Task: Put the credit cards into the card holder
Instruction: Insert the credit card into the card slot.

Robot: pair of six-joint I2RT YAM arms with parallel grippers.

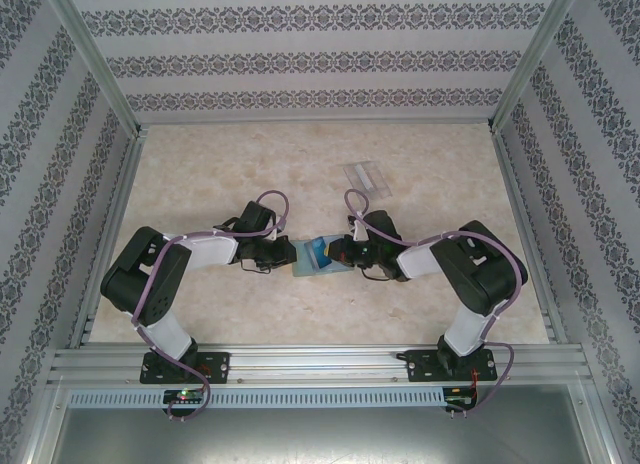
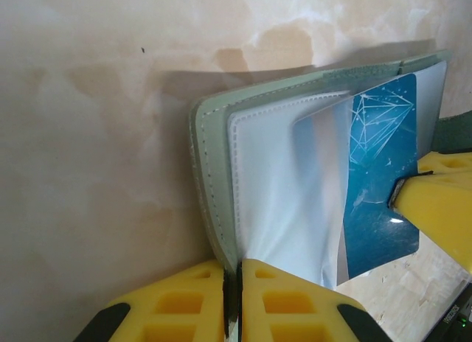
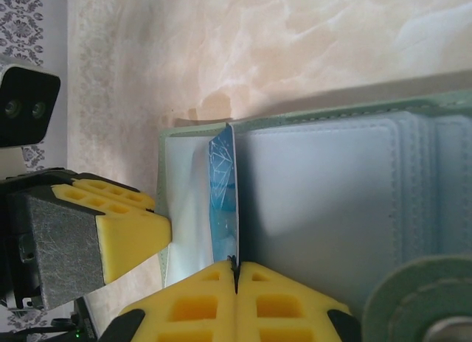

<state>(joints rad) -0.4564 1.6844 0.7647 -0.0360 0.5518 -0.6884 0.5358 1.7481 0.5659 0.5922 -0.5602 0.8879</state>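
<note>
Both arms are reaching inward and meeting at the open card holder (image 1: 312, 260) in the middle of the table (image 1: 200, 184).

The left arm (image 1: 160, 274) is folding low with its elbow swung outward. The left gripper (image 2: 237, 274) is pinching shut on the near edge of the holder's grey-green cover, whose pale inner sleeves are showing. The right arm (image 1: 480, 269) is bending the mirrored way. The right gripper (image 3: 236, 272) is clamping the blue, white-lined credit card (image 3: 223, 194) by its edge, and the card is sitting partly tucked behind a translucent sleeve. A clear plastic box (image 1: 365, 174) is lying farther back, well apart.
</note>
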